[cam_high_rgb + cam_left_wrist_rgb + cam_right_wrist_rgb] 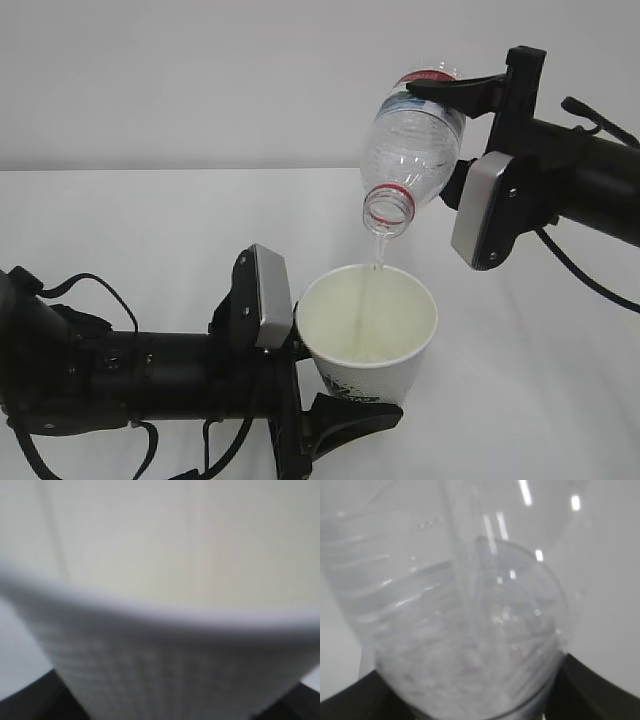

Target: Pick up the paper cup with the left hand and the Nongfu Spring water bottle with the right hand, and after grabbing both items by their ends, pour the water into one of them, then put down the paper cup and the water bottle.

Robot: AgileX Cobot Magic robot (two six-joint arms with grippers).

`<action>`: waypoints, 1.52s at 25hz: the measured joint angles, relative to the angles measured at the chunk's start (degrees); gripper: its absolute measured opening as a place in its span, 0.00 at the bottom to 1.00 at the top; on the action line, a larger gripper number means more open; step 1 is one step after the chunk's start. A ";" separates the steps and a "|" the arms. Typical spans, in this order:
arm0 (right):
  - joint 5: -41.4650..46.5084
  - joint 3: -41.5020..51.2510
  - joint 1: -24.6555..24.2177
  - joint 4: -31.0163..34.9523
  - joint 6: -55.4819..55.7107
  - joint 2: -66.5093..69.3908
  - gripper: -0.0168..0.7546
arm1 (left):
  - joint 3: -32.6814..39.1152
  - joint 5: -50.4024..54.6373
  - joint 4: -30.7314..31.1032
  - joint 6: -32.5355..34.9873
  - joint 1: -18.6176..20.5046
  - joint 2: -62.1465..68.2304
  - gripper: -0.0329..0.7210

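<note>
White desk [120, 215] beneath. Black left tool [330, 385] is clamped round the base of the white tapered paper cup [367, 330], held upright. Black right tool [470, 130] is gripped on the clear ribbed water bottle [412, 150], tilted mouth-down above the cup; thin water stream [374, 285] is seen falling in.

White paper cup [368, 335] with dark logo print; clear ribbed water bottle [413, 150], red neck ring, red label; black grippers with grey plates; white table [150, 220].

A plain grey wall [200, 80] rises behind the white table [120, 220].
</note>
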 joint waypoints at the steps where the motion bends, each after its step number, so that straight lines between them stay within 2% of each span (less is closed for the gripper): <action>1: 0.00 0.00 0.00 0.00 0.00 0.00 0.64 | 0.00 0.00 0.00 0.00 0.00 0.00 0.77; 38: -0.21 0.00 0.00 0.00 -1.07 0.00 0.64 | 0.00 0.10 -0.24 0.00 0.00 0.00 0.77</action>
